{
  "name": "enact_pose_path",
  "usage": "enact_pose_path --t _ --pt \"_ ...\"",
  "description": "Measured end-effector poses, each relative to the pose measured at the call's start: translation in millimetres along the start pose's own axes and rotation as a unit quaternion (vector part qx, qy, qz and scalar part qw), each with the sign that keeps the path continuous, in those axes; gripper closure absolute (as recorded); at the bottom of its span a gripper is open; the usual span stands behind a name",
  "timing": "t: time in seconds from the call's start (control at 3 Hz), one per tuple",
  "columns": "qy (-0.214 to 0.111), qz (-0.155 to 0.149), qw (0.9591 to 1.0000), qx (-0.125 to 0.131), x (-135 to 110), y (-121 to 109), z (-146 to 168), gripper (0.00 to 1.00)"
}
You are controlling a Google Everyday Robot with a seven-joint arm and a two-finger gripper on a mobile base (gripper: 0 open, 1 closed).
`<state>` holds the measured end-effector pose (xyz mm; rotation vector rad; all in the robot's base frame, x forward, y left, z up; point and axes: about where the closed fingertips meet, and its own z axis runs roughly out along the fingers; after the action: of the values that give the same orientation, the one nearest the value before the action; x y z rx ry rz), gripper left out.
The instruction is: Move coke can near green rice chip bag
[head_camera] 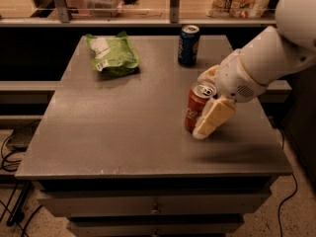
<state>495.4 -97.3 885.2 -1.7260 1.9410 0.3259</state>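
**Grasp step: pincer at the coke can**

Pincer [205, 102] is sitting around the coke can [195, 110], which is standing upright right of centre on the worktop [123, 127]. Can't tell whether it's clamping the can yet or only bracketing it. Green rice chip bag [112, 54] is lying at the far-left corner, well apart from the can. Blue can [188, 44] is standing near the far edge, behind the pincer. I'm judging this as pickup, with the carry not yet begun. Next move is calling for a confirmed grip, a lift, then travel left and back to set down just beside the bag, clear of the blue can.
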Motion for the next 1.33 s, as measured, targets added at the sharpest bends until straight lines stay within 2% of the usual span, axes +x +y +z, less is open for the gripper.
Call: enact_pose_path --t 0.33,0.67,1.0,1.33 --pt "-0.005 -0.007 0.9999 -0.011 -10.9 2.8 7.9 0.39" --pt "-0.005 -0.023 0.9996 -0.015 -22.1 -2.4 1.8 0.63" --pt "-0.004 -0.049 0.9988 0.001 -42.0 -18.8 -18.0 0.85" --pt "-0.005 -0.073 0.9966 0.036 -68.3 -44.2 -53.1 1.0"
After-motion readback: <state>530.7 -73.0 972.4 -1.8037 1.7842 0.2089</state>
